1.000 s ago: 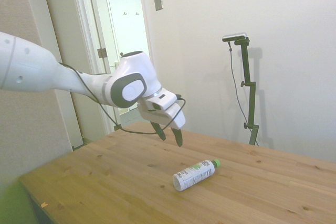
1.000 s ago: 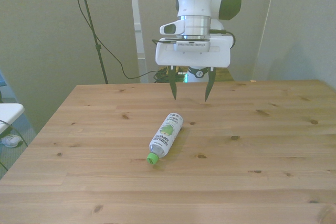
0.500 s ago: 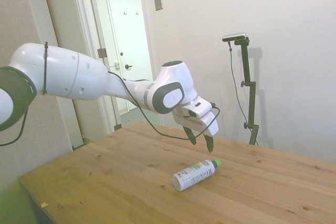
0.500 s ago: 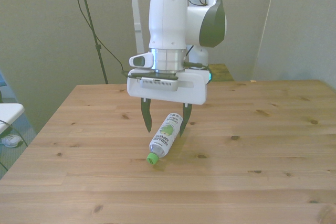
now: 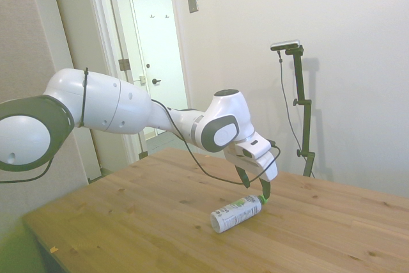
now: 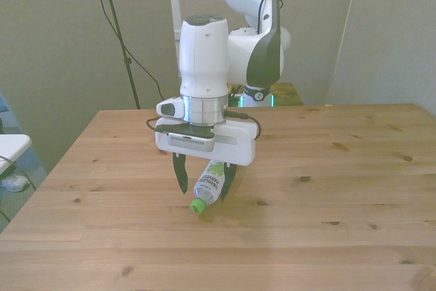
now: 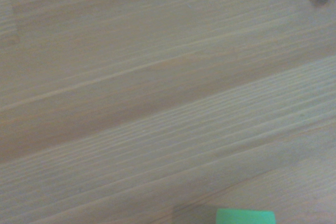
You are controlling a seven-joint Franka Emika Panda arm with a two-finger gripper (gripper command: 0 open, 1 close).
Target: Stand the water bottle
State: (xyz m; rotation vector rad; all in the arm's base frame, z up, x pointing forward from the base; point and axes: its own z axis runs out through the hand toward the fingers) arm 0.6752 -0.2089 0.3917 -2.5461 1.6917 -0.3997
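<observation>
The water bottle (image 6: 210, 187) lies on its side on the worktop (image 6: 327, 189), green cap (image 6: 197, 206) toward the camera in the front view, its long axis running between the gripper (image 6: 203, 183)'s fingers (image 6: 180, 175), which are apart and straddle its cap end.

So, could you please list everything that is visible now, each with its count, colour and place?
water bottle: one, white label with green patches, green cap; lying on its side on the table, cap toward the camera in the front view, between the open fingers.
table: one, light brown wood with knots; fills the lower part of all views.
door: one, white; behind the arm in the side view.
wall plate: one, grey; on the wall beside the doorway.
cable: one, dark; hanging behind the table on the front view's left.
gripper: one, white body with dark fingers; open, low over the bottle.
</observation>
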